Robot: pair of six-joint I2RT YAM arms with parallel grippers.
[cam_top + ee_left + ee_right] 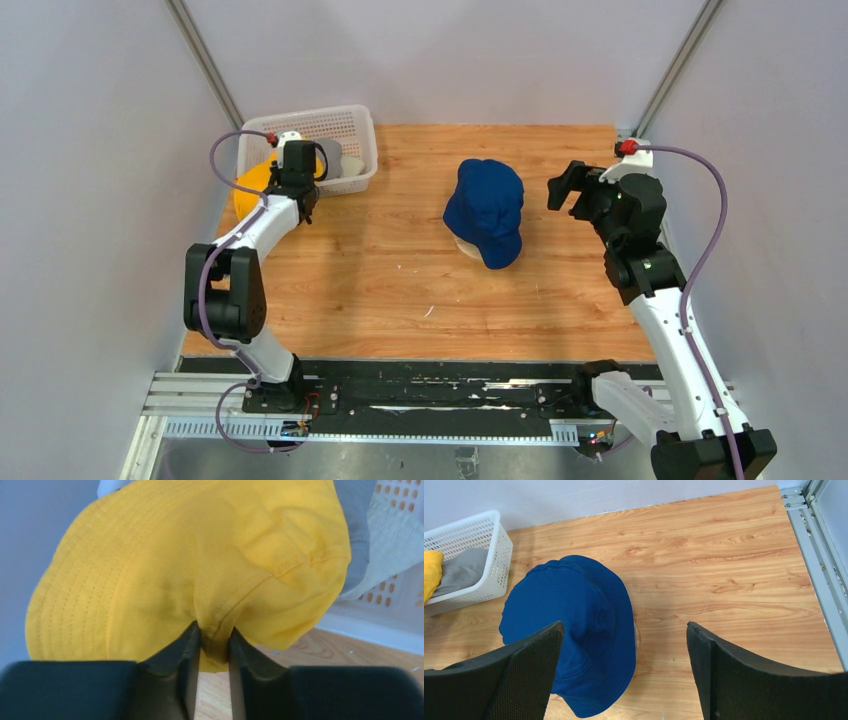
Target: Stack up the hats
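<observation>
Clamping yellow hat (190, 565), left gripper (215, 630) shows its pinch only wrist-side; right gripper (624, 625) gapes.

I see a white perforated plastic basket (362, 135) sitting at the far left corner of the wood-grain bench (400, 290). Mid-bench, only a pale sliver of a rounded stand (463, 247) shows. Plain grey walls (440, 60) enclose the bench.

I work in a lab test booth. Plain pale walls (440, 60) close in my wooden table (400, 290) on three sides. Metal posts (205, 60) rise at upper left and right. A mounting rail (420, 395) crosses the bottom, and exposed purple cables (720, 195) hang at both sides.
</observation>
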